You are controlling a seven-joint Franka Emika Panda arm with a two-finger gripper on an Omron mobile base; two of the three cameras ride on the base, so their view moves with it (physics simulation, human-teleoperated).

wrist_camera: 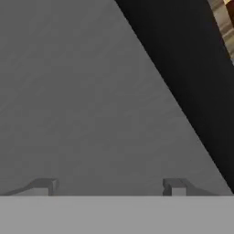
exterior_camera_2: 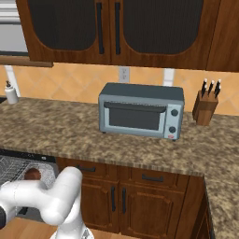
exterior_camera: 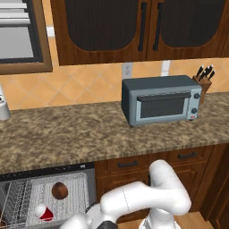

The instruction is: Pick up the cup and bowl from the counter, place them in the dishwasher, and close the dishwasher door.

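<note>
At the bottom of the hand view the gripper (wrist_camera: 109,186) stands spread wide with nothing between its fingertips, held close against the flat grey dishwasher door (wrist_camera: 82,91), whose black strip runs diagonally toward the lower right; I judge the arm is low so it can push the door shut. Farther in, at the lower left of the left base view, the cup (exterior_camera: 44,213) lies tipped and the bowl (exterior_camera: 59,190) rests on the dishwasher (exterior_camera: 27,175) rack, so loading looks finished. Beyond, the counter (exterior_camera: 67,134) carries a grey toaster oven (exterior_camera: 162,99).
</note>
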